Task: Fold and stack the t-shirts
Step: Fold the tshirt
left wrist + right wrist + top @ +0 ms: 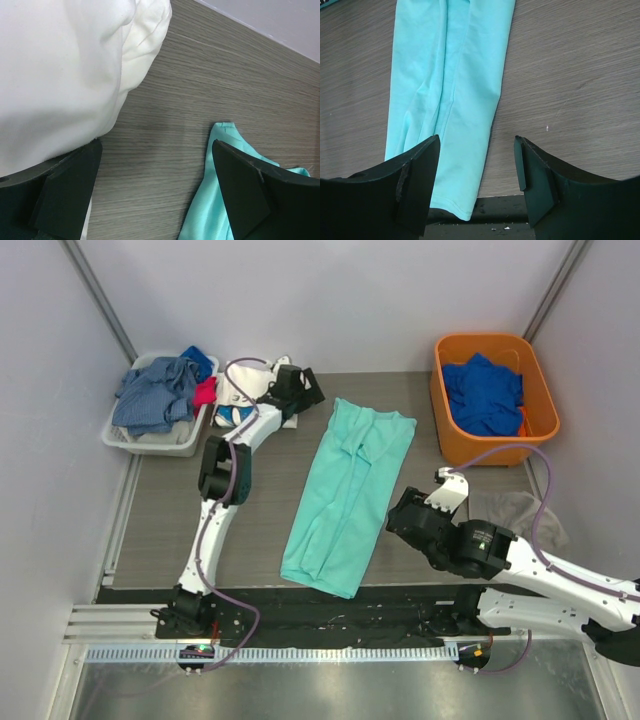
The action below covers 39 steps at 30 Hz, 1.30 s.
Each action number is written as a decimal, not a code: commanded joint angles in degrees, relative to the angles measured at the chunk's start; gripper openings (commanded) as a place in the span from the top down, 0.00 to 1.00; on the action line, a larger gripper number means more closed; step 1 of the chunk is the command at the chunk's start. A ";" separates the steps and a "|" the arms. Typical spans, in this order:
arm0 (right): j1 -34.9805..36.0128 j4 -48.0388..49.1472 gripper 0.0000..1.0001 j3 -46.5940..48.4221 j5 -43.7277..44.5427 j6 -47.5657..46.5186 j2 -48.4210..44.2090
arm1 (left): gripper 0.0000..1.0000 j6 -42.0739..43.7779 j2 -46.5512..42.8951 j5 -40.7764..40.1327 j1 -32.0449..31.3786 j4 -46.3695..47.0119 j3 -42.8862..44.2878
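The mint-teal t-shirt (345,495) lies flat mid-table, folded lengthwise into a long strip running from far right to near left. The white t-shirt (240,390) is folded at the far left. My left gripper (305,392) hovers between the two, open and empty. The left wrist view shows white cloth (60,75) by its left finger and the teal collar end (210,200) by its right. My right gripper (397,517) is open beside the strip's near right edge. In the right wrist view the teal hem (450,75) runs under its left finger, with mostly teal cloth between the jaws (477,165).
A pale basket (120,437) of grey-blue clothes stands at the back left. An orange bin (445,420) holding a royal blue garment (485,390) stands at the back right. A grey cloth (515,510) lies by the right arm. A black strip (300,605) edges the near table.
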 commanded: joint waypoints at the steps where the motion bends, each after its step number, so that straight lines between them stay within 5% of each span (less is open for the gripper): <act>1: -0.40 1.95 0.31 -0.25 0.86 -0.49 -0.48 | 0.00 2.30 -2.33 0.30 1.90 -2.78 -1.46; 8: -0.58 2.21 0.31 0.18 0.51 -1.63 -0.65 | 0.00 1.25 -11.62 4.62 0.41 -2.43 0.49; 11: -0.58 2.21 0.31 0.10 -0.63 -1.90 0.04 | 0.00 0.28 -18.75 4.62 -0.38 -1.03 -8.46; 15: -0.58 2.65 0.31 -0.86 -4.14 -1.72 2.33 | 0.00 0.01 -36.29 2.52 -2.14 1.87 -32.13; 24: -0.67 5.99 0.31 -7.98 -8.27 1.70 -0.12 | 0.00 -2.36 -63.67 -11.98 -11.36 4.34 -72.16; 31: -0.49 13.10 0.31 -11.76 -19.77 -1.45 6.89 | 0.00 -4.99 -74.31 -17.61 -18.39 0.39 -86.43; 39: 0.12 21.19 0.31 -12.65 -23.30 -2.77 12.08 | 0.00 -9.74 -83.18 -18.49 -19.89 -1.02 -96.19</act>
